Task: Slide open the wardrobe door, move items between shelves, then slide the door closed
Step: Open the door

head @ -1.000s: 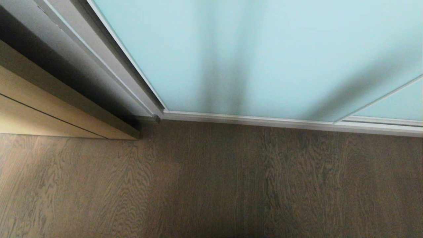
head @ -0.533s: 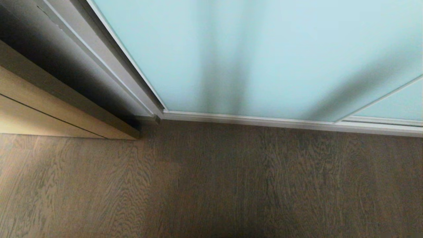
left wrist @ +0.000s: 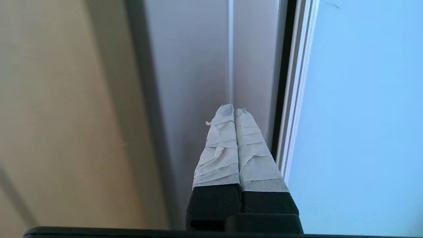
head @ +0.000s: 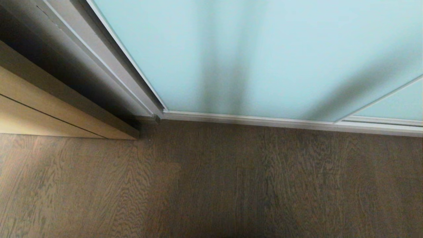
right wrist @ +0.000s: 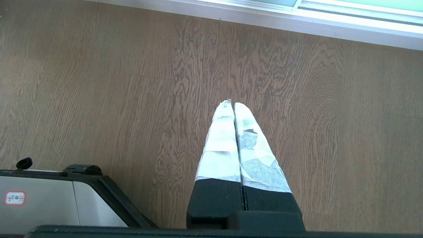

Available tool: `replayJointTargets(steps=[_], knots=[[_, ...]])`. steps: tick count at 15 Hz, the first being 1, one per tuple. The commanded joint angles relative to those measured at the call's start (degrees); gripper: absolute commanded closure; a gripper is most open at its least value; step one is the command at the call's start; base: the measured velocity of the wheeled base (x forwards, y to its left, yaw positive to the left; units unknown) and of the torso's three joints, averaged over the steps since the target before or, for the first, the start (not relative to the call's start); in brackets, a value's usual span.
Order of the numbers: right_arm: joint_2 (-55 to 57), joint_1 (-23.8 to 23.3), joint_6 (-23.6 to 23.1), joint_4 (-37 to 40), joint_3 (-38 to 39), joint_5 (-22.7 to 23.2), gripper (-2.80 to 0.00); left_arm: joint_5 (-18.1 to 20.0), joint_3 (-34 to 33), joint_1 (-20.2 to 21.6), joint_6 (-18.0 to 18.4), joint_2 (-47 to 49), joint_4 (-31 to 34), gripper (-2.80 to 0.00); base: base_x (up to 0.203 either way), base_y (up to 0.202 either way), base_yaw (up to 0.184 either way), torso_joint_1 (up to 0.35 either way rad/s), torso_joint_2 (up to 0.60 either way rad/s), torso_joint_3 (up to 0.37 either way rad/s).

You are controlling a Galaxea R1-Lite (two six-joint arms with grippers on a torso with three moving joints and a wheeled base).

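Sliding wardrobe door (head: pixel 264 56) shut, frosted panel meeting frame at left; left gripper (left wrist: pixel 234 110) pressed together beside door edge (left wrist: pixel 294 99); right gripper (right wrist: pixel 231 104) closed over floor (right wrist: pixel 99 82); best hooked behind edge, then drawn sideways steadily

Two frosted glass panels are showing in the head view — one sliding wardrobe door (head: pixel 264 56), plus one more pane (head: pixel 396 105) peeking in at the far right. One wood-grain floor (head: pixel 211 185). One tan wooden door (head: pixel 29 112) at left. Two claws are showing, one per wrist cam — left claw (left wrist: pixel 234 109), right claw (right wrist: pixel 231 103).
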State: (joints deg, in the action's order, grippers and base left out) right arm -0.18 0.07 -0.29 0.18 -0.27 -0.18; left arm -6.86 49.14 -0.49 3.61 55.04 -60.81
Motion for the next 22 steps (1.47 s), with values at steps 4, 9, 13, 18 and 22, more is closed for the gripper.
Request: replayJointTargets(steps=[4, 9, 13, 18, 22], knots=[[0.1, 0.0, 0.0, 0.0, 0.0, 0.0, 0.00, 0.1, 3.9, -3.5, -1.1, 7.7, -2.6, 0.00, 0.000, 0.000, 0.000, 0.000, 0.00, 0.000], [0.1, 0.0, 0.0, 0.0, 0.0, 0.0, 0.00, 0.5, 4.0, -5.0, -1.2, 11.9, -7.5, 0.00, 0.000, 0.000, 0.000, 0.000, 0.00, 0.000], [0.1, 0.0, -0.1, 0.0, 0.0, 0.0, 0.00, 0.5, 4.0, -6.0, -1.9, 15.0, -8.0, 0.00, 0.000, 0.000, 0.000, 0.000, 0.00, 0.000], [0.1, 0.0, 0.0, 0.0, 0.0, 0.0, 0.00, 0.5, 7.0, -6.0, -2.9, 18.7, -8.9, 0.00, 0.000, 0.000, 0.000, 0.000, 0.00, 0.000], [0.1, 0.0, 0.0, 0.0, 0.0, 0.0, 0.00, 0.5, 9.6, -6.0, -3.6, 22.8, -9.1, 0.00, 0.000, 0.000, 0.000, 0.000, 0.00, 0.000]])
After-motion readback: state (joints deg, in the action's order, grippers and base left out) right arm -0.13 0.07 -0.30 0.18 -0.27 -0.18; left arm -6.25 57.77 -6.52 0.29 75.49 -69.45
